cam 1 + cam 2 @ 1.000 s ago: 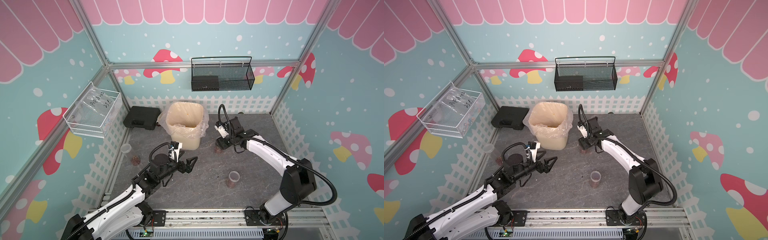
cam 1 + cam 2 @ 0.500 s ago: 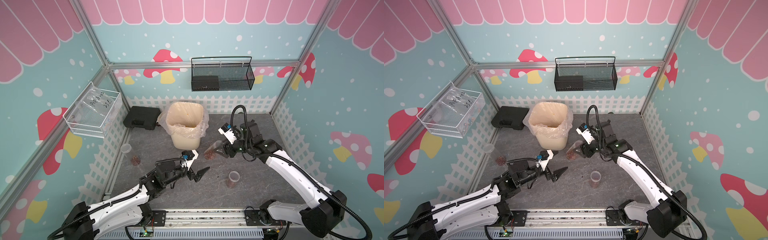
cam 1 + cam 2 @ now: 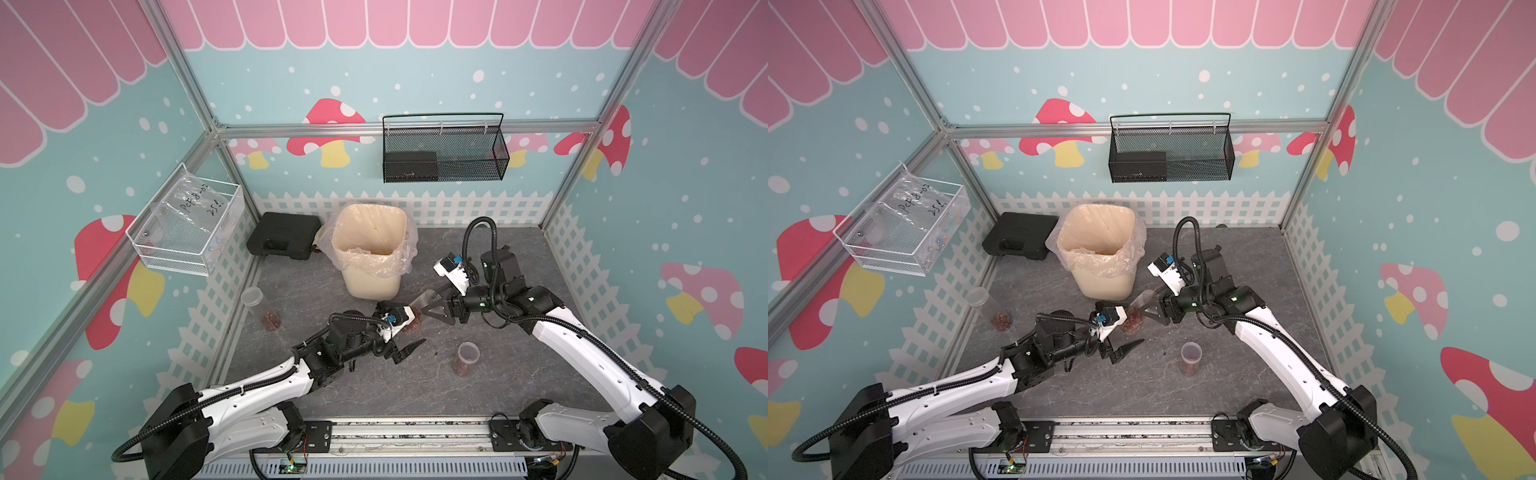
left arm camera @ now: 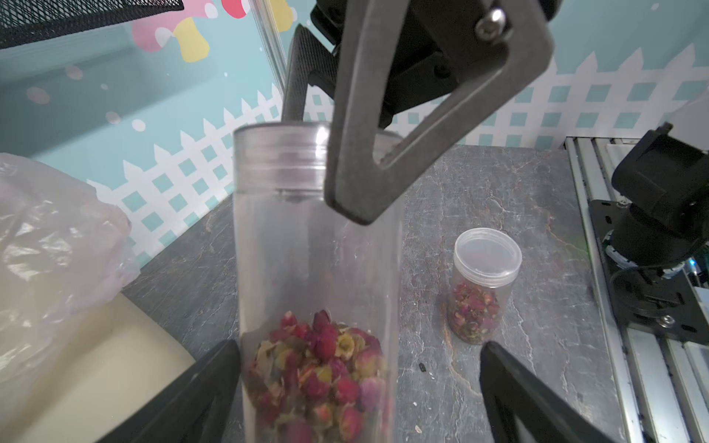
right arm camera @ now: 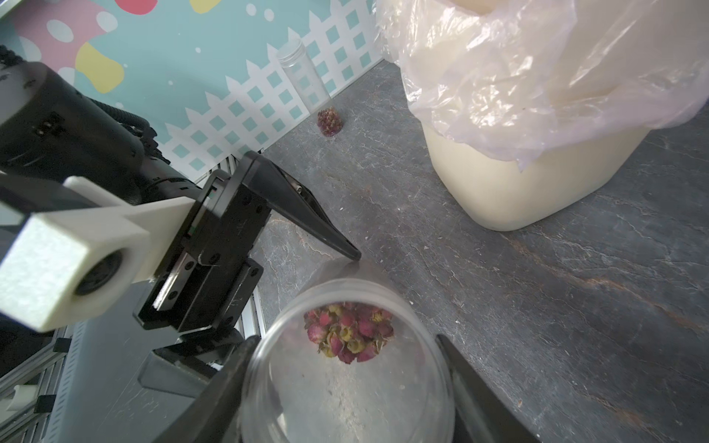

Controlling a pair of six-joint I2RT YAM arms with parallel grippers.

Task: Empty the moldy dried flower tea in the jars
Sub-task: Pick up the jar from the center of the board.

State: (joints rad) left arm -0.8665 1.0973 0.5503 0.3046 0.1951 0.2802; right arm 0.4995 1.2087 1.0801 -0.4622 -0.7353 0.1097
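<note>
The right claw (image 3: 433,306) pinches a tilted, open jar (image 4: 291,249) over the counter (image 3: 498,395) near the bin (image 3: 370,282), with dried flower tea (image 4: 318,368) at its bottom. The left claw (image 4: 358,347) is spread wide on either side of its base.

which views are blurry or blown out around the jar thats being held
Left wrist view: the held jar is close and soft, the lidded jar behind it crisper. Right wrist view: the held jar's rim blurs against the lens, and the bin liner is washed out bright. Both top views: even light, sharp throughout, only faint shadows.
</note>
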